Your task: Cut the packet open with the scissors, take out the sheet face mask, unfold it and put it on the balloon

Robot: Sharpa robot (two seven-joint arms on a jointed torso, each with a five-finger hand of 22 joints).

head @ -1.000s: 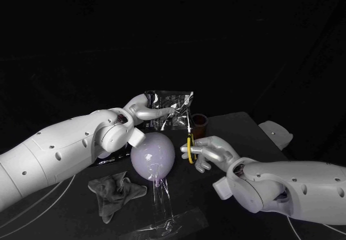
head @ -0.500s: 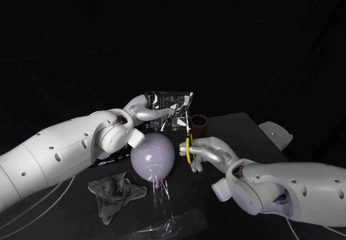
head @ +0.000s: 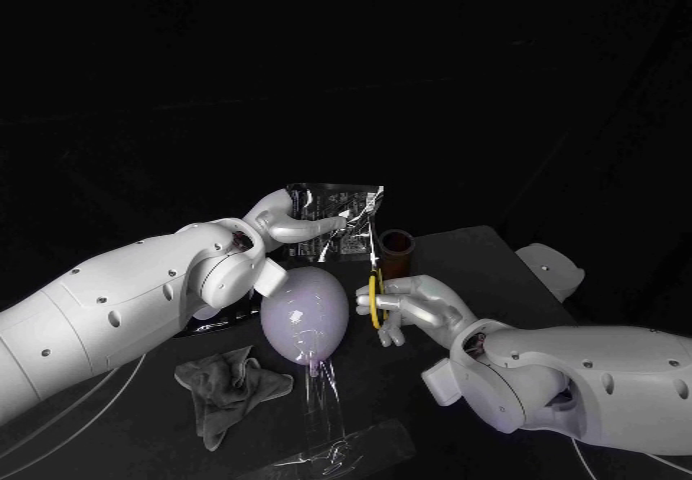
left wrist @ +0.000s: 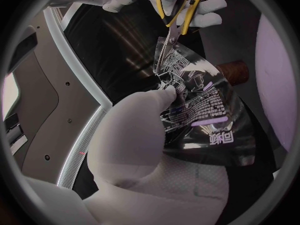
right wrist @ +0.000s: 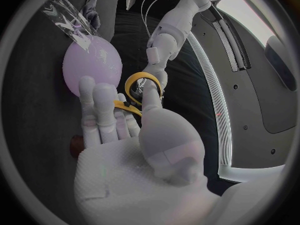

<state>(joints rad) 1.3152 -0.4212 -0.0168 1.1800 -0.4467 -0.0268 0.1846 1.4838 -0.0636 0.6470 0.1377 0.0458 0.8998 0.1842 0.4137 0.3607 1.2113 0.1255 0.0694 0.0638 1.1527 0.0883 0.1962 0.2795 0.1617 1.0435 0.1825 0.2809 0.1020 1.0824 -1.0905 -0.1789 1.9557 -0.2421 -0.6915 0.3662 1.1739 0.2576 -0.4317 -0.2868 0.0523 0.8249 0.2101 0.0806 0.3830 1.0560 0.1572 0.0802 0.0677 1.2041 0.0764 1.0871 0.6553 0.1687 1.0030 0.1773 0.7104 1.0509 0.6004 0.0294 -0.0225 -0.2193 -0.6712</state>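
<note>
Black table, dark room all round. The left hand holds the shiny packet up in the air by one side, with its fingers pinched tight on it. The packet is above the pale purple balloon. The right hand grips the scissors by their yellow handles, just beside the balloon. The blades point up and reach the packet's edge — the left wrist view shows them at one corner. A crumpled grey cloth lies near the balloon. A small brown cup stands behind the scissors.
</note>
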